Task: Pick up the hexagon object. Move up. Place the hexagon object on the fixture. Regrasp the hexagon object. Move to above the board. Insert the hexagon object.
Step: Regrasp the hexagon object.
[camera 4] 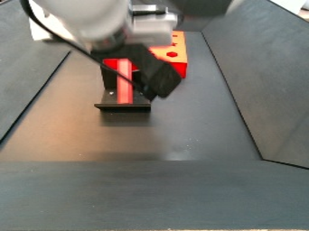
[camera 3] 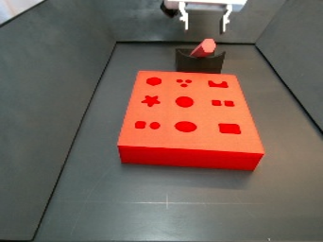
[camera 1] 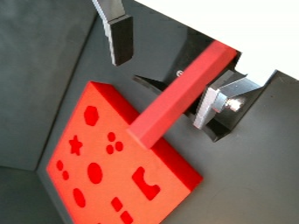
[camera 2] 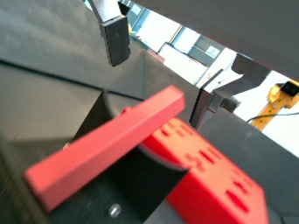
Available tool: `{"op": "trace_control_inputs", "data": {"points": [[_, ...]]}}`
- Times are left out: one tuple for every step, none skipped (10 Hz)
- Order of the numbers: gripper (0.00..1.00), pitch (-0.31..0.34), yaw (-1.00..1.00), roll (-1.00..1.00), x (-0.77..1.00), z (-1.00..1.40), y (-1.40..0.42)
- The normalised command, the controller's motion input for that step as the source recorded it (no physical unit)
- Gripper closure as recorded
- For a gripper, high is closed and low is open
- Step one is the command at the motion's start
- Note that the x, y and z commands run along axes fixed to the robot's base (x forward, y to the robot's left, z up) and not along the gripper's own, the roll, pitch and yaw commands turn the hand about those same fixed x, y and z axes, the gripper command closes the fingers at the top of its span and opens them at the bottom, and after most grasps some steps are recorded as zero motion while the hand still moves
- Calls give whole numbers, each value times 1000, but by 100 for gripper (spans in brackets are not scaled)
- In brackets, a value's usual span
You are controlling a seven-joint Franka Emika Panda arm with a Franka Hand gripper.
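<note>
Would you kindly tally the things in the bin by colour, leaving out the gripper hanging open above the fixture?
Red: 2, the board and the rod
Dark: 1, the fixture
Total: 3
The gripper is not counted.

Dark grey bench [camera 3: 76,189], matte, bounded by sloped dark walls [camera 3: 51,76] along both side edges. Beyond the far edge: a bright window [camera 2: 187,39] and a yellow object [camera 2: 278,101], blurred. Pincer [camera 3: 205,21] hangs open over the far edge.
</note>
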Motion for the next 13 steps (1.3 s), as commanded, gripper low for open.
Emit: {"op": "trace_control_inputs", "data": {"points": [[0, 109, -36, 54, -28, 553, 5], [0, 90, -52, 51, -25, 312, 3], [0, 42, 2, 1000, 3, 990, -1000], [0, 38, 2, 1000, 1, 918, -1000], [0, 32, 2, 1000, -16, 910, -1000], [0, 22, 2, 1000, -66, 862, -1000], [0, 17, 1, 1000, -82, 767, -967], [0, 12, 2, 1000, -65, 466, -722], [0, 10, 2, 1000, -50, 225, -529], [0, 7, 2, 1000, -26, 59, -333], [0, 5, 3, 1000, -20, 41, -123], [0, 3, 4, 1000, -28, 49, -20], [0, -1, 4, 1000, -21, 25, -44]]}}
